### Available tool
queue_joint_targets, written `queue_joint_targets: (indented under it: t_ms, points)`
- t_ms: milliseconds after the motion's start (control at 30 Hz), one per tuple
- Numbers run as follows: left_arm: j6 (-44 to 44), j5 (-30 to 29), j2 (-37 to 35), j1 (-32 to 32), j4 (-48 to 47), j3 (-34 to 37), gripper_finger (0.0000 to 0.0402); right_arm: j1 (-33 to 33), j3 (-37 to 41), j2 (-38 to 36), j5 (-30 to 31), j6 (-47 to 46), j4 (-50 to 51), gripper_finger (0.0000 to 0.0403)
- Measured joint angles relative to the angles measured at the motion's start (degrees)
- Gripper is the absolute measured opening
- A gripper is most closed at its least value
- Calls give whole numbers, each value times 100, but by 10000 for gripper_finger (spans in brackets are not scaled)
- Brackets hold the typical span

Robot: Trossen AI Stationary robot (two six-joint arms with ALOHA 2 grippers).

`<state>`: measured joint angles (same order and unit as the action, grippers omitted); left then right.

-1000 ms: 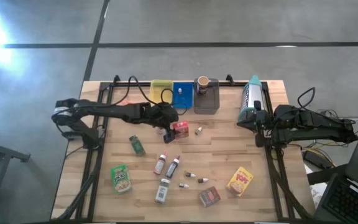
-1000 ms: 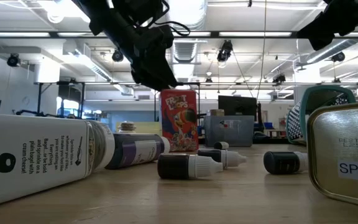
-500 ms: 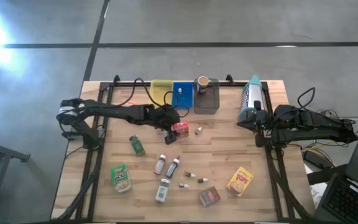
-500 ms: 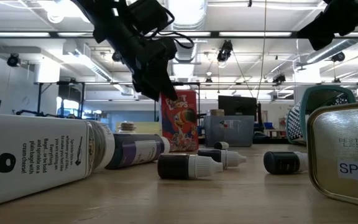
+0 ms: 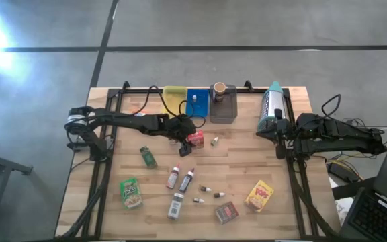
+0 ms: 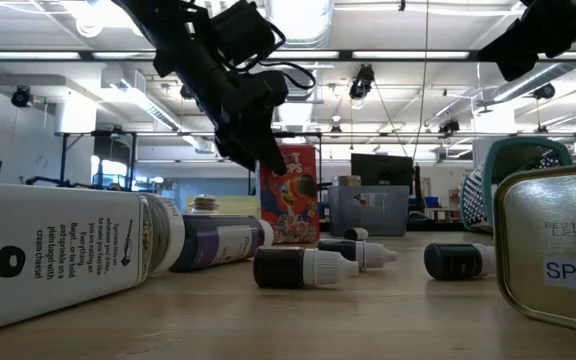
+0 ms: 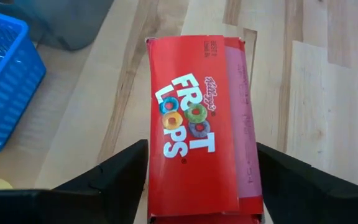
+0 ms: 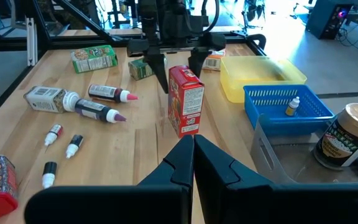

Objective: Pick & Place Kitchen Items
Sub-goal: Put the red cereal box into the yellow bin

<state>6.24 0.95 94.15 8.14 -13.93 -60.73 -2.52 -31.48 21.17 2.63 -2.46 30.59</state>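
Currently straddling the upright red Froot Loops box (image 7: pixel 197 130) with the left gripper (image 7: pixel 201 186), fingers spread apart, 1 on each side of the carton and not yet pinching it. Standing near the counter's (image 5: pixel 247 161) middle, just in front of the blue tray (image 5: pixel 197 102). Best done by lowering squarely until both fingers (image 8: pixel 157 65) flank the 2 broad faces, then closing gently, since a tall light carton probably tips if nudged from 1 side. Worth avoiding the small vial (image 5: pixel 215 141) lying just beside it. Reaching in from the left edge, long and low across the counter, wrist pitched downward over the box. Parked at the right edge, the right gripper (image 8: pixel 193 149), fingers pressed together and holding nothing, pointing toward the centre.
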Motion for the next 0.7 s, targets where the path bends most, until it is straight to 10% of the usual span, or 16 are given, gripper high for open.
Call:
queue_joint_targets:
  t_ms: [700]
  points:
    - [0,-16,-22,0,-2,0,189,-1,0,0,0,1,1,8]
